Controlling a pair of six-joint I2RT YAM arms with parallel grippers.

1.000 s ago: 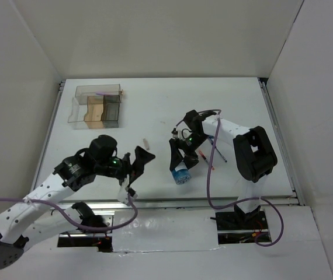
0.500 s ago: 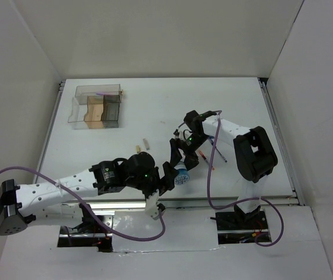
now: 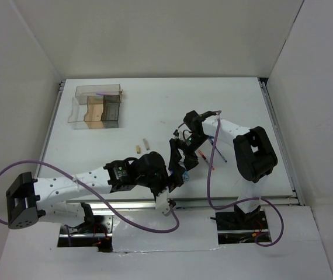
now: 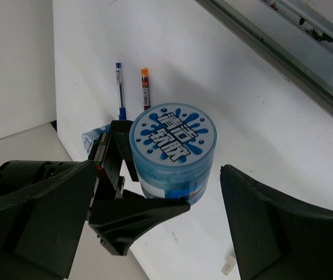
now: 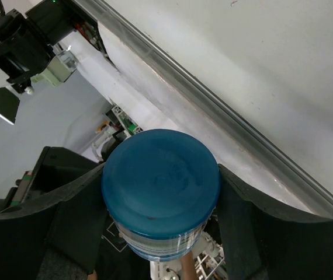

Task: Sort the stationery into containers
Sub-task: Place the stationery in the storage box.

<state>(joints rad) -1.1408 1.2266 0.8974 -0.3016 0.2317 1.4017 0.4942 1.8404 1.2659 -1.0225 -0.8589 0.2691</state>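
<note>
Here the round blue tub (image 4: pixel 173 149) sits in the centre of the left wrist view, splash-printed lid up. It is gripped across its side wall by the right jaws, which press on it from both sides in the right wrist view. It looks raised off the counter (image 4: pixel 260 116) near the front rail. In the overhead view that spot is the lower middle of the frame, where the two arms meet. The left jaws stand wide apart, one dark finger at the lower left and one at the lower right of the left wrist view. They flank the tub without touching it.

The tub is probably light, stiff plastic with a smooth curved wall that could slip or roll in a loose grip. The best hold is likely across the widest part of the wall, below the lid, because a pinch on the lid alone might pull it off.

Counted:
- **Tubs:** one is clearly seen.
- **Pale-blue printed piece** (image 4: pixel 93 139)**:** one, half hidden behind the right jaws; I cannot tell what it is.
- **Pens:** two, lying side by side in the upper middle of the left wrist view: a blue pen (image 4: pixel 118 87) and a red-orange pen (image 4: pixel 145 87).
- **Tan stubs** (image 3: pixel 137 149)**:** two, close together left of centre in the overhead view.
- **Organiser** (image 3: pixel 96 108)**:** one, at the upper left, well apart from the rest.
</note>
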